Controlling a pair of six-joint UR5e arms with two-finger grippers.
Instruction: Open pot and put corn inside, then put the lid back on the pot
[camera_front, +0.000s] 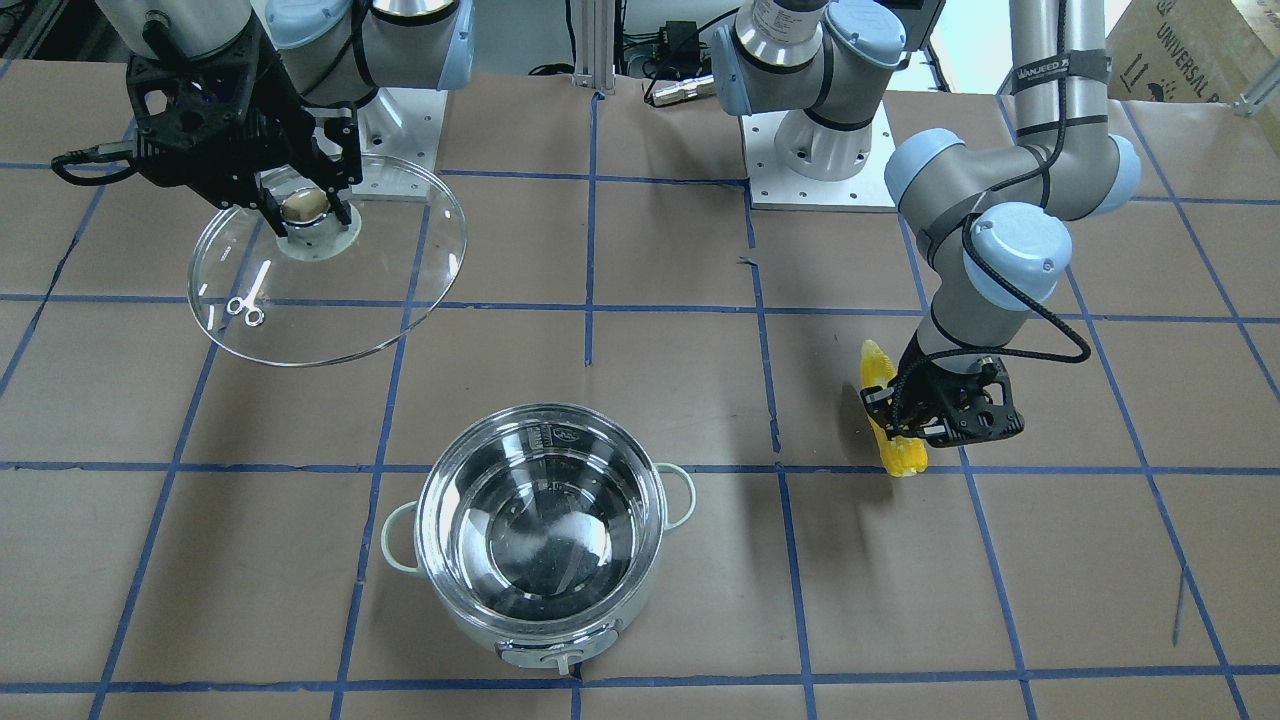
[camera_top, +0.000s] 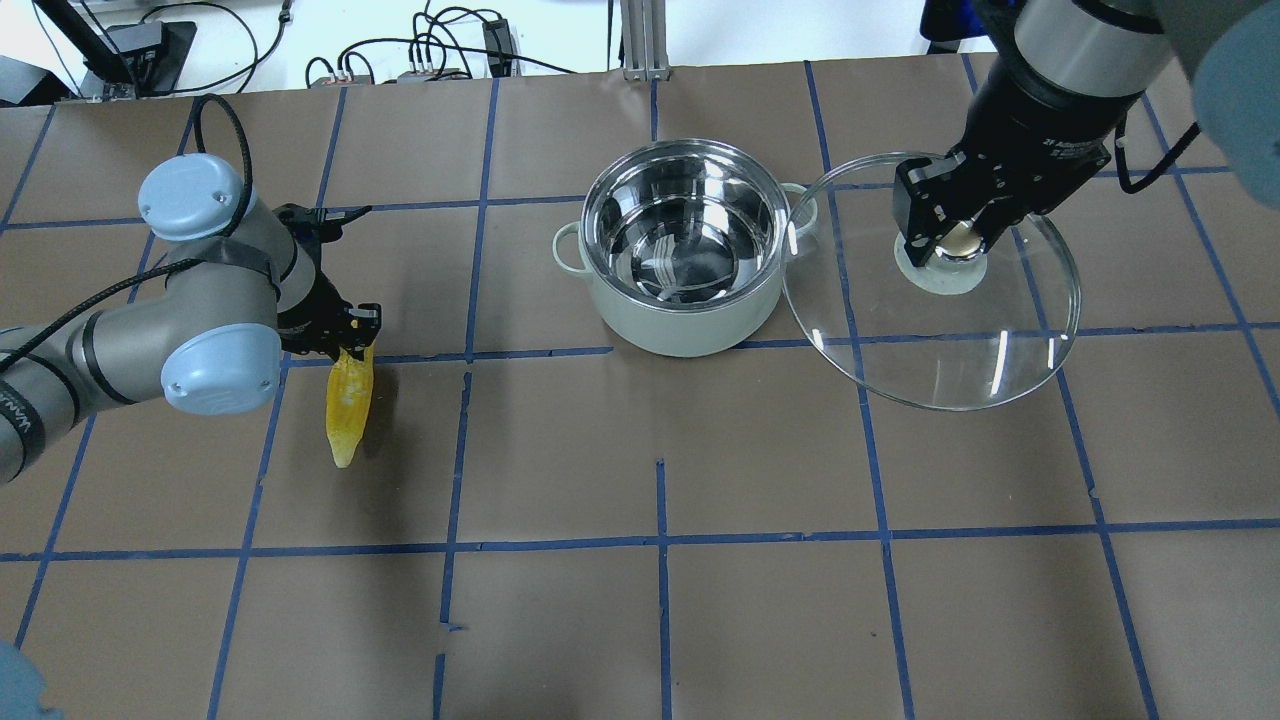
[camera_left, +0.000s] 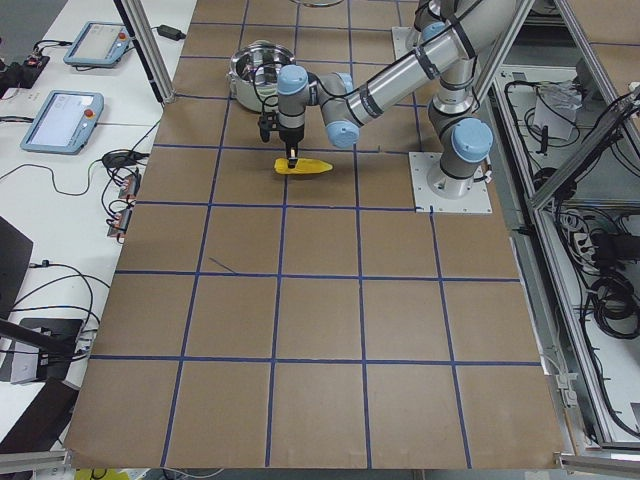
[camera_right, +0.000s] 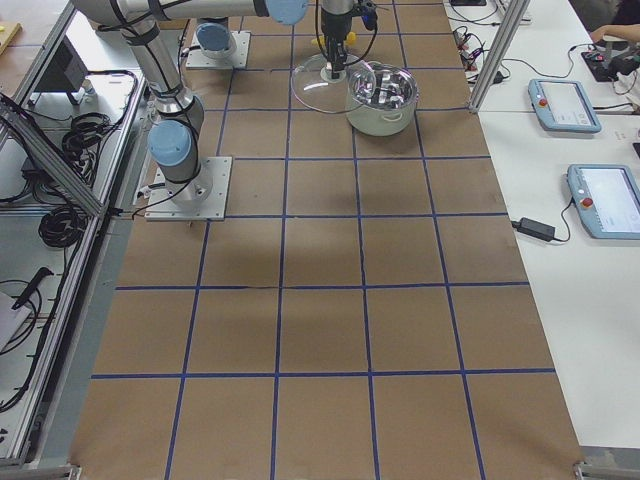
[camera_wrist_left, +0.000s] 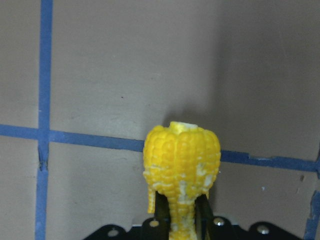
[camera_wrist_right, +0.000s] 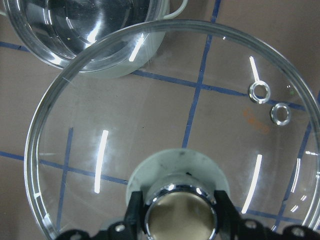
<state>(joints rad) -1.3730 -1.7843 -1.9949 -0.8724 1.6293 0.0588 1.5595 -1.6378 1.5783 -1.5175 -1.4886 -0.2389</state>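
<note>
Pot (camera_top: 680, 325): stood uncovered on the table (camera_top: 660, 600), its steel interior seen to be empty; placed between the two arms.
Lid (camera_top: 935, 345): carried clear of the pot on the robot's right, tilted, with its near rim seen just beside the pot's right loop handle in the overhead view.
Right gripper (camera_top: 950, 240): clamped on the lid's brass knob (camera_wrist_right: 181, 212), one finger on each side.
Corn (camera_top: 348, 405): found well apart from the pot on the robot's left, lifted clear of the table.
Left gripper (camera_wrist_left: 181, 215): closed across the corn near its thick end, the tapered end left unsupported.
Hazard, corn: a grip so far off-centre may let the ear pivot or slip during transfer; the drooping tip could catch the pot rim.
Hazard, lid: a smooth rounded knob may rotate between the fingers, so the glass could swing into the pot.
Hazard, arms: crowding over the pot is to be expected if the lid is returned before the left arm is withdrawn.
</note>
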